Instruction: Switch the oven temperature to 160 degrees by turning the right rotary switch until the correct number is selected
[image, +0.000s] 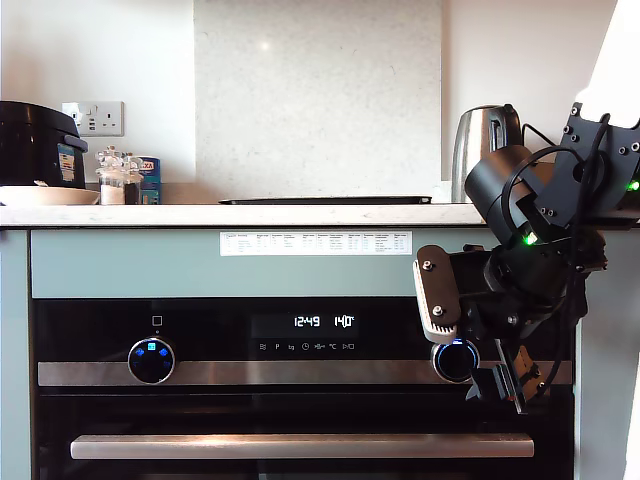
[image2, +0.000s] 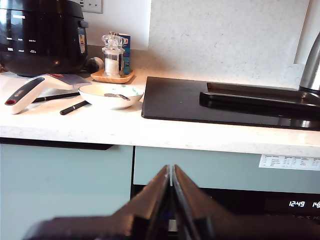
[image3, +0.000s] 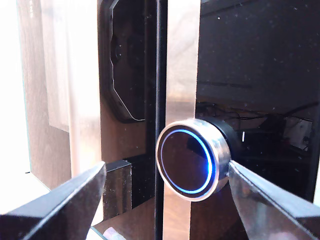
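The oven fills the lower exterior view, black glass with a steel strip. Its right rotary switch glows with a thin blue ring. My second gripper straddles it, open. In the second wrist view the knob lies between the fingers; one fingertip touches its rim, the other stands well apart. The number reads 140°, beside the clock. The other knob shows blue icons. My first gripper is shut on nothing, facing the worktop, and does not show in the exterior view.
The oven's steel bar handle runs below the knobs. On the worktop stand a black cooker, a white bowl, a salt mill, a black hob and a steel kettle.
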